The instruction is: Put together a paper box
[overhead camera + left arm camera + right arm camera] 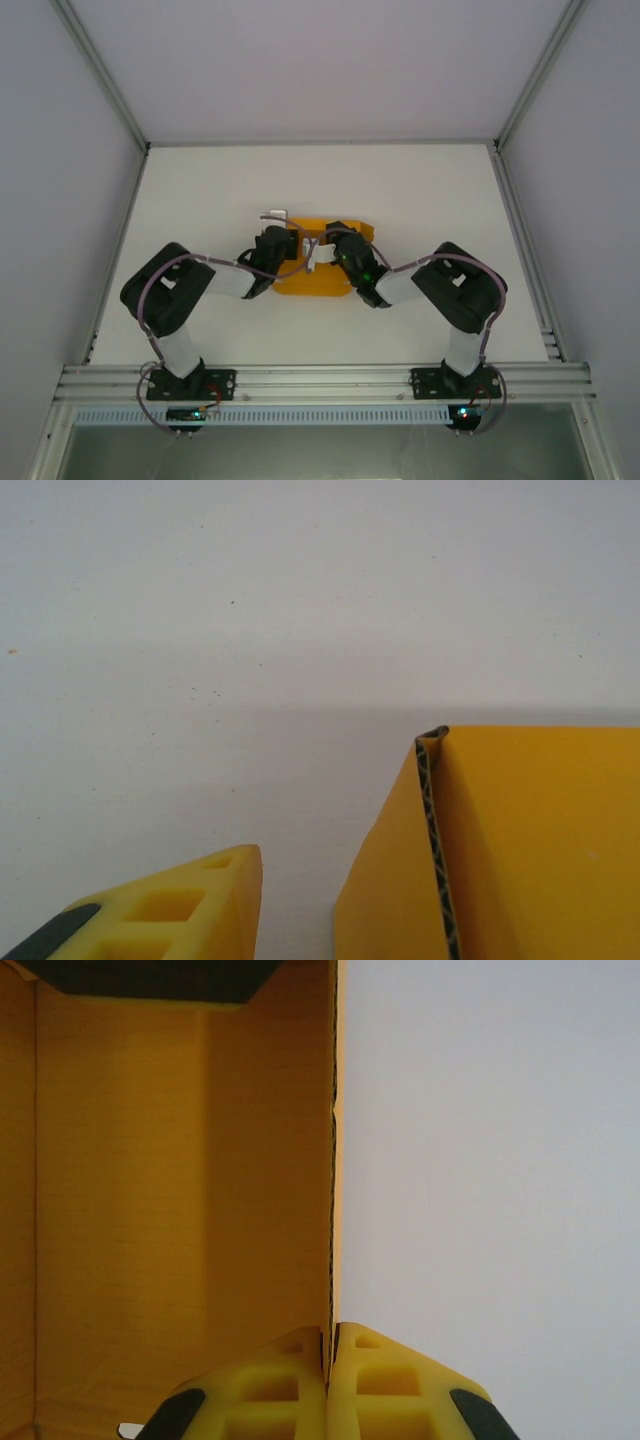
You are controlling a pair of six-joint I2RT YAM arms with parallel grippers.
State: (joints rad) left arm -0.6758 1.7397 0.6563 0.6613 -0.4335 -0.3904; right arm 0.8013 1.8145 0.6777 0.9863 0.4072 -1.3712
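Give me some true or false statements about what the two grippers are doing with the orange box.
1. The right gripper is clamped on a wall of the paper box. True.
2. The left gripper has its visible finger touching the box. False: bare table shows between them.
3. The box lies as a flat sheet. False: its walls stand up.
4. Both grippers are at the box, mid-table. True.

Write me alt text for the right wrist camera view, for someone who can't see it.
The right tool, yellow-fingered, pinches the thin edge of a wall of the orange box; that edge runs straight up the middle of the picture. Left of it is the box's orange inside, and right of it is the white table.
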